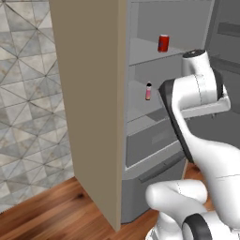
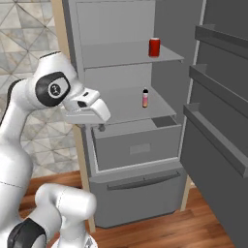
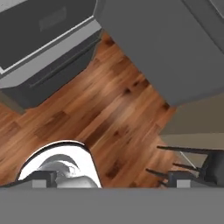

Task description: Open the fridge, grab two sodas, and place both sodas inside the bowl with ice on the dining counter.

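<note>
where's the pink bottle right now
The pink bottle stands upright on the middle shelf of the open fridge, one shelf below the red can and above the drawer.

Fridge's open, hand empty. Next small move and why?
Probably swing the open gripper up toward the pink bottle on the middle shelf; the hand points down at the floor, and the red can sits higher and farther.
</note>
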Robot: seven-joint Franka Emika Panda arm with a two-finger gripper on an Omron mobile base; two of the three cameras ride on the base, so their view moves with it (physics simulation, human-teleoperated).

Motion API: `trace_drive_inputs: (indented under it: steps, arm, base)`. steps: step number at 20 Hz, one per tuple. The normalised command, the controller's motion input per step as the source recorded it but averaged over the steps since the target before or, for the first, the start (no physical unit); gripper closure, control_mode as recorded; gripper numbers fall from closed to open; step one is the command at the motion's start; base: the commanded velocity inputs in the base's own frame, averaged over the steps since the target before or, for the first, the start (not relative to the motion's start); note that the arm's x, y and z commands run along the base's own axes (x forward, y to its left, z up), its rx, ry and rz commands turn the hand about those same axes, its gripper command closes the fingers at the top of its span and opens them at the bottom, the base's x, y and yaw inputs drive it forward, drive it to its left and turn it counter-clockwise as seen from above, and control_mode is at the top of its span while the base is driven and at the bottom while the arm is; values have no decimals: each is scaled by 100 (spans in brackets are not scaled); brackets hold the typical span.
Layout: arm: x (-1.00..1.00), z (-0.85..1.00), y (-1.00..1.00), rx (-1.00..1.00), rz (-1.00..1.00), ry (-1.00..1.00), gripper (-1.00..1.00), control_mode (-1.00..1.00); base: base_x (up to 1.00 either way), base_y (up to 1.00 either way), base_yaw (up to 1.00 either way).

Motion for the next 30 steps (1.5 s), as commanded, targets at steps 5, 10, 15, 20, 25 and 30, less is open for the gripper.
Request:
trace_drive_inputs:
  steps: [5, 10, 15, 20, 25, 30]
  arm:
    - [0, -29, 22, 10, 42, -12, -100, -100]
    - [-1, -34, 64, -13, 42, -6, -100, -100]
    - [-2, -46, 48, -8, 33, -1, -100, -100]
    - [0, -21, 4, -3, 10, 0, -100, -100]
    - [0, -2, 0, 0, 1, 0, -100, 100]
    - [0, 0, 0, 0, 0, 0, -100, 100]
  base:
    - [0, 0, 0]
    - [0, 0, 0]
    - [0, 0, 0]
    - [0, 0, 0]
    - [2, -23, 2]
    - [21, -59, -3]
